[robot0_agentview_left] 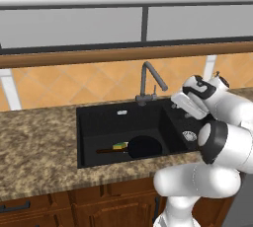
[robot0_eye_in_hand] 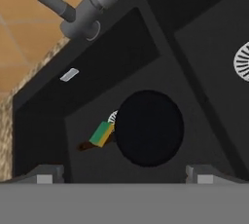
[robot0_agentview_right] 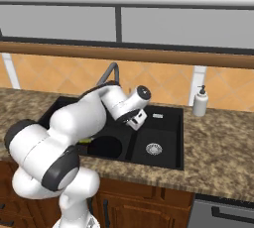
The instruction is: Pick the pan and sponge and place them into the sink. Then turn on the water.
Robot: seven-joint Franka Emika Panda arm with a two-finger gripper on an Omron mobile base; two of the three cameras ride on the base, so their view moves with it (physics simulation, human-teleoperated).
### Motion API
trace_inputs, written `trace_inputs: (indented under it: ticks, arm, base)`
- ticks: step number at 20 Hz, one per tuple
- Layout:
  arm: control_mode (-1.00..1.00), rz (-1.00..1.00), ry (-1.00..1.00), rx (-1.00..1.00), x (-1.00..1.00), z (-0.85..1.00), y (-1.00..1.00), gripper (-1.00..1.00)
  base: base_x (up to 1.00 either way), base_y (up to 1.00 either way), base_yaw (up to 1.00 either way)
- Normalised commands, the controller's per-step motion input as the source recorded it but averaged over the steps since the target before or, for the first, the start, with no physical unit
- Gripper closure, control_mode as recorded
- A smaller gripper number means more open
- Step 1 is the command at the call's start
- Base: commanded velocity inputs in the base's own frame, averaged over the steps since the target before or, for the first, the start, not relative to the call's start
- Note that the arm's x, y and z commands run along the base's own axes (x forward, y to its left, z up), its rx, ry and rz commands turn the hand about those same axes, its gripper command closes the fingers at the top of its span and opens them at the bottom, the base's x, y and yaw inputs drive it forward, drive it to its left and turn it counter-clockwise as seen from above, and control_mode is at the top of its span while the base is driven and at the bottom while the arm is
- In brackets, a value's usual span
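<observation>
The black pan [robot0_agentview_left: 145, 146] lies flat in the large basin of the black sink [robot0_agentview_left: 84, 122], with its brown handle pointing left. The green and yellow sponge [robot0_agentview_left: 120, 146] rests against the handle at the pan's rim. The pan [robot0_eye_in_hand: 148, 128] and sponge [robot0_eye_in_hand: 102, 134] lie below and to the left of my gripper [robot0_eye_in_hand: 124, 175], whose fingertips [robot0_eye_in_hand: 46, 174] stand wide apart with nothing between them. The gripper [robot0_agentview_left: 175, 105] hovers open above the sink's divider, to the right of the faucet [robot0_agentview_left: 148, 80]. No water shows at the spout.
The smaller right basin has a silver drain [robot0_agentview_right: 154, 148]. A white soap dispenser [robot0_agentview_right: 200, 102] stands on the speckled counter [robot0_agentview_left: 34, 142] right of the sink. The faucet base and its lever [robot0_eye_in_hand: 82, 21] sit at the sink's back edge, before the tiled wall.
</observation>
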Motion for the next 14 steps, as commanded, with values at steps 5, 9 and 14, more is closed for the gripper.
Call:
trace_inputs:
  ticks: [5, 9, 14]
  arm:
    - [-1.00, 0.00, -0.06, 0.07, 0.47, -0.27, -0.02, -1.00]
    - [-1.00, 0.00, -0.14, 0.10, 0.31, -0.07, 0.00, -1.00]
    - [-1.00, 0.00, -0.13, 0.06, 0.24, 0.00, -0.01, -1.00]
  base:
    - [0.00, 0.00, 0.00]
    - [0.00, 0.00, 0.00]
    - [0.00, 0.00, 0.00]
